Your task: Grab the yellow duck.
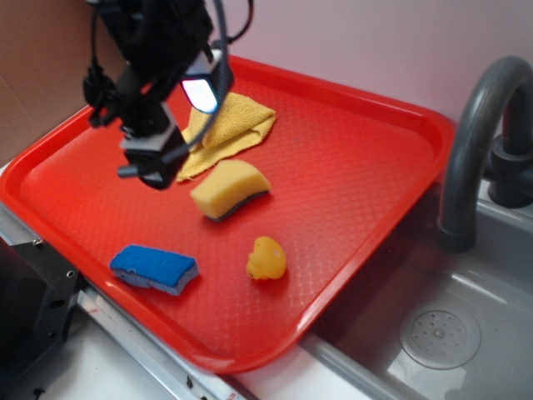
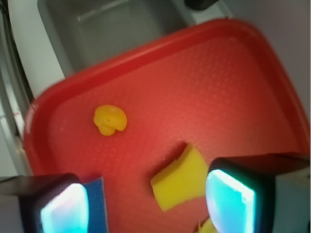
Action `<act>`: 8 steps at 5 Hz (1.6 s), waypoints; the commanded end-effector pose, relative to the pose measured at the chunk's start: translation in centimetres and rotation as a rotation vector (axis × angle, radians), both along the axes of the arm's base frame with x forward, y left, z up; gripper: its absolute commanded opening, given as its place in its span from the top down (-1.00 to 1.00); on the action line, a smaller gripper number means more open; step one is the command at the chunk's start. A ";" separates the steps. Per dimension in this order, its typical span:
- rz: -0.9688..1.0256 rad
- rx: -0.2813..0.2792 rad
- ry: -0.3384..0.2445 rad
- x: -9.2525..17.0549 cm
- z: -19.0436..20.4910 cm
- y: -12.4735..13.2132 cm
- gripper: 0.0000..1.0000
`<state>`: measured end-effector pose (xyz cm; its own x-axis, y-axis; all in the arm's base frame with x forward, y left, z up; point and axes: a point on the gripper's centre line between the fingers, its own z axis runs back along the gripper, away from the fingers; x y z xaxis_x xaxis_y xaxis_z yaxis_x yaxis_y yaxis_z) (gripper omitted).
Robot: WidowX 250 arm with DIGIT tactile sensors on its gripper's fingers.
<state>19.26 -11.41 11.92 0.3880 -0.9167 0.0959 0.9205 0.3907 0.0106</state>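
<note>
The yellow duck (image 1: 266, 259) (image 2: 110, 120) is small and glossy and lies on the red tray (image 1: 358, 158) (image 2: 223, 82) near its front edge, with nothing touching it. My gripper (image 1: 179, 129) (image 2: 148, 204) hangs open above the tray's back left, over the yellow wedge sponge and well short of the duck. Nothing is between its glowing pads (image 2: 231, 200). In the wrist view the duck lies up and to the left of the gap between the fingers.
A yellow wedge sponge (image 1: 229, 189) (image 2: 181, 178) lies mid-tray, a blue sponge (image 1: 155, 268) (image 2: 97, 204) near the front-left rim, and a yellow cloth (image 1: 233, 125) at the back. A grey sink (image 1: 441, 333) (image 2: 112, 29) and its faucet (image 1: 479, 133) border the tray's right side.
</note>
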 end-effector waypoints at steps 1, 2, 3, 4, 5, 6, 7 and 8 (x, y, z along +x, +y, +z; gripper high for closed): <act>-0.104 0.055 0.035 -0.4 -3.0 -2.2 -1.00; -0.161 0.103 0.062 -0.8 -5.0 -3.8 -1.00; -0.211 0.123 0.083 -1.2 -6.3 -4.9 -1.00; -0.230 0.144 0.092 -1.2 -7.3 -5.3 -1.00; -0.229 0.169 0.110 -1.1 -8.2 -5.7 -1.00; -0.231 0.200 0.124 -1.1 -8.9 -5.9 -1.00; -0.243 0.237 0.129 -1.2 -9.8 -6.4 1.00; -0.257 0.249 0.130 -1.5 -10.0 -6.8 1.00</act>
<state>19.33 -17.79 1.73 0.1554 -0.9701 -0.1864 0.9852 0.1659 -0.0423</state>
